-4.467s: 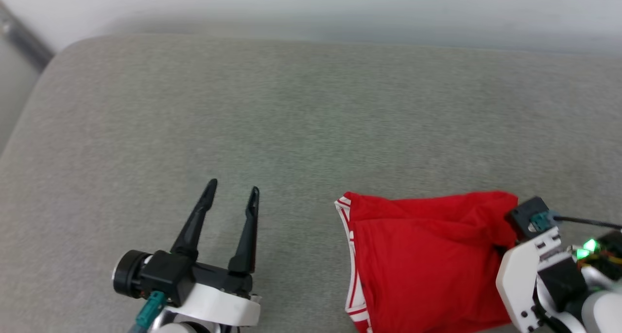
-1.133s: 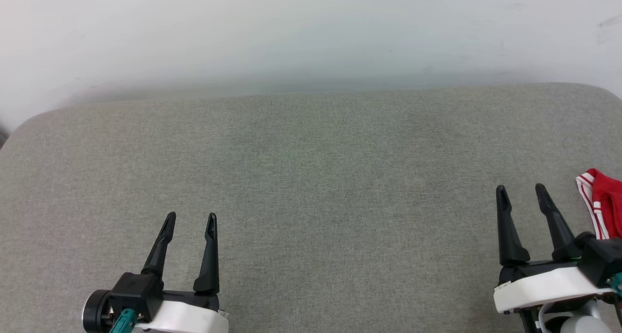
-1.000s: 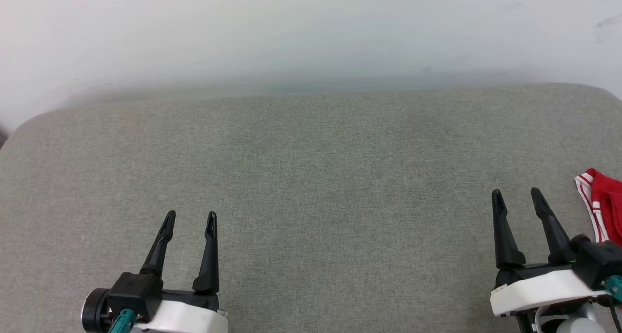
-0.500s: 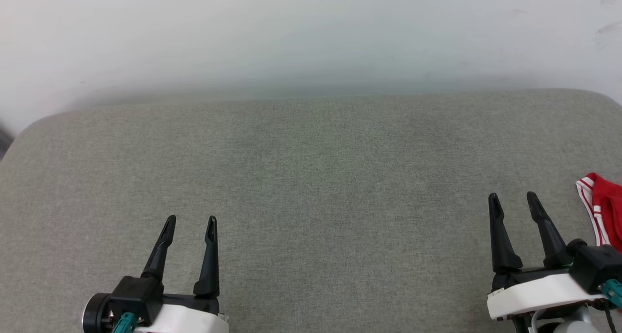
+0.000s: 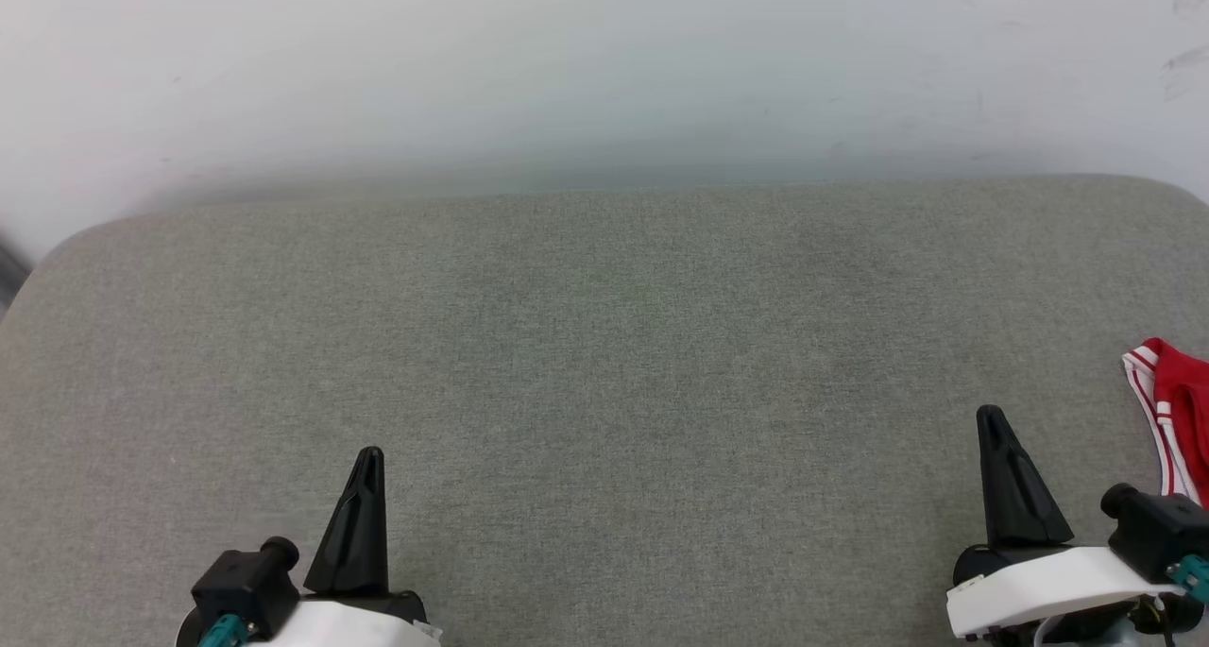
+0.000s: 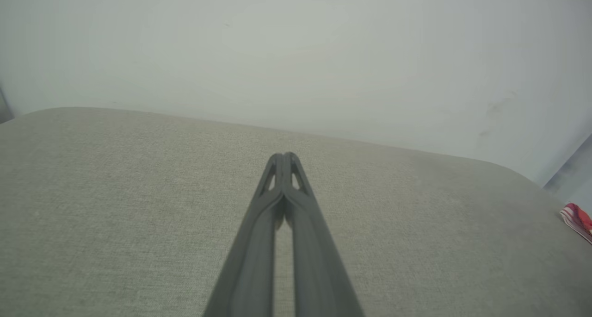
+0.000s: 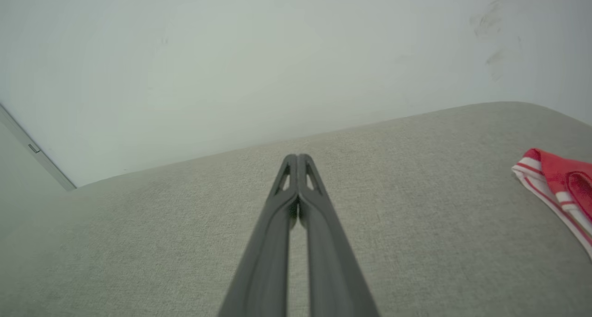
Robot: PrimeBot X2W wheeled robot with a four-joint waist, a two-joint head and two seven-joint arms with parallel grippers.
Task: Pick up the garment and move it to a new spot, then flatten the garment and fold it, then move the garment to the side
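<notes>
Head view: left tool (image 5: 368, 456) and right tool (image 5: 991, 416) have both closed.

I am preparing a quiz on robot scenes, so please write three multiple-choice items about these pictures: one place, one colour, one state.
1. Where on the grey cushion does the garment lie? A) centre B) far right side C) far left side
2. Which colours has the trim? A) blue and yellow B) black C) white and red
3. How are the left gripper and right gripper? A) both shut, empty B) both wide open C) both shut on cloth
1 B: red cloth at the right border. 2 C: striped in the right wrist view. 3 A: fingers pressed together, nothing between.
</notes>
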